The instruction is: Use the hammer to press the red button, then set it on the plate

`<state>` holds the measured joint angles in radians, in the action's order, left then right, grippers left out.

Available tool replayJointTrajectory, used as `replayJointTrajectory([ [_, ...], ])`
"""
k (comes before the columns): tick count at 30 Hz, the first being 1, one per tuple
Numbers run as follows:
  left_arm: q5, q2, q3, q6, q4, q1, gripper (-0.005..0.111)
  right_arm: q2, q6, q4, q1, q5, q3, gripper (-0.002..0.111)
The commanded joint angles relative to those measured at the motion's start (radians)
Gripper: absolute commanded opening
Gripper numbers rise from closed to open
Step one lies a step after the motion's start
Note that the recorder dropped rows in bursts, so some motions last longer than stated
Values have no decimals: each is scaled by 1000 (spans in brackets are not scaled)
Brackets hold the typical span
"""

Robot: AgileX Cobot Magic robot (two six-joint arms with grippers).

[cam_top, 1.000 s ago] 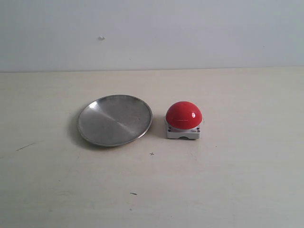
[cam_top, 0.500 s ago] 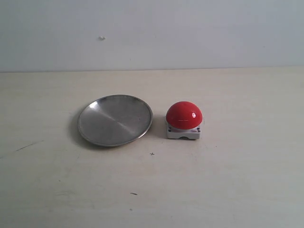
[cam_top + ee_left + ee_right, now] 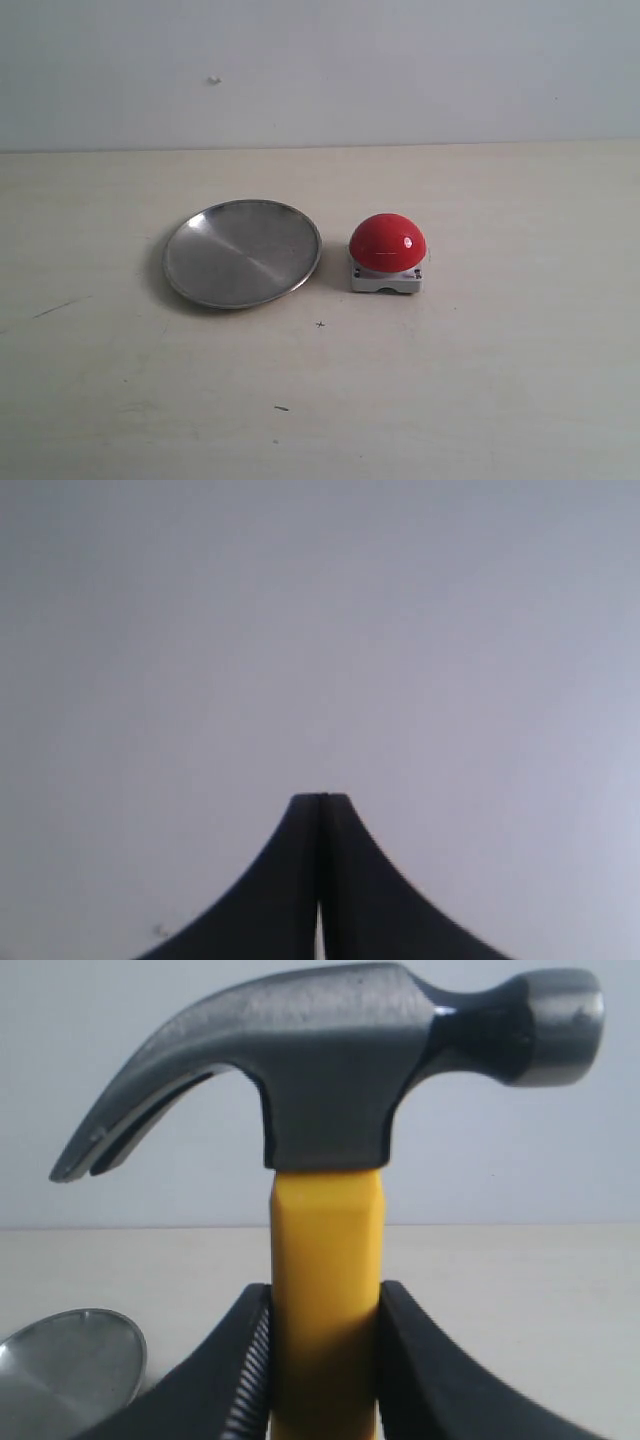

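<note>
Well, the hammer (image 3: 325, 1150) is off the table, clamped in the right gripper (image 3: 325, 1300). The two black ribbed fingers (image 3: 245, 1380) press on opposite sides of the yellow handle, so the jaws stand fairly narrow, closed on that handle just below the head. The hammer's long axis runs crosswise to the way the fingers point. Judged against the table line behind it, it stands upright, with the dark metal head on top against the pale wall. The head lies crosswise to the handle: the round striking face points one way, and the split claw curves out the other way and droops back toward the gripper. Past the finger on the claw's side I can see a slice of the plate (image 3: 70, 1370) lying on the table.

Seen from the room, the plate (image 3: 242, 253) lies flat on the light table (image 3: 500, 380), and the red button (image 3: 387, 243) sits just beside it on its grey base, close but not touching.

The left gripper (image 3: 320, 798) faces plain wall, its dark fingers pressed together tip to tip with nothing between them.
</note>
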<state>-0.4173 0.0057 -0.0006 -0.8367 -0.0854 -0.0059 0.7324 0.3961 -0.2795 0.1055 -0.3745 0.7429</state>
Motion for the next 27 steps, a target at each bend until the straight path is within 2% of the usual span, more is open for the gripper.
replayJointTrajectory([
  [1,-97,80,-88,-51,-53,-5,0,1,-14,-8,-1,86,10,0],
  [2,-92,147,-139,-75,-140,-5,0,9,-17,-8,-1,86,10,0],
  [4,-122,351,-249,-298,-461,-5,0,35,-17,-6,-1,83,10,0],
  [5,-159,403,-268,-374,-534,-5,0,40,-17,-6,-1,83,10,0],
  [6,-315,541,-311,-484,-718,-5,0,51,-17,-6,-1,83,10,0],
  [7,-410,598,-333,-510,-785,-5,0,55,-17,-6,-1,83,10,0],
  [8,-600,746,-377,-532,-930,-5,0,59,-19,-6,-1,85,10,0],
  [10,-750,956,-429,-530,-1048,-11,1,61,-19,-6,-1,97,10,0],
  [11,-759,1045,-449,-526,-1064,-27,5,61,-21,-6,-1,101,10,0],
  [13,-759,1201,-482,-438,-1064,-95,25,61,-21,-6,-1,108,10,0],
  [15,-759,1335,-521,-294,-1058,-222,53,61,-21,-6,-1,119,10,0],
  [16,-759,1402,-545,-190,-1021,-337,66,61,-21,-6,-1,119,10,0],
  [18,-759,1477,-575,-51,-916,-482,72,61,-21,-6,-1,119,10,0],
  [19,-759,1537,-609,21,-820,-596,72,61,-21,-6,-1,119,10,0],
  [20,-742,1577,-641,54,-755,-666,72,61,-21,-6,-1,116,10,0],
  [21,-721,1598,-662,68,-722,-702,72,61,-21,-6,-1,112,10,0],
  [22,-674,1652,-717,110,-668,-778,72,61,-21,-6,-1,108,10,0],
  [25,-643,1765,-839,208,-657,-889,72,61,-21,20,-1,93,10,0],
  [27,-594,1821,-923,231,-635,-924,72,61,-21,35,-1,84,10,0],
])
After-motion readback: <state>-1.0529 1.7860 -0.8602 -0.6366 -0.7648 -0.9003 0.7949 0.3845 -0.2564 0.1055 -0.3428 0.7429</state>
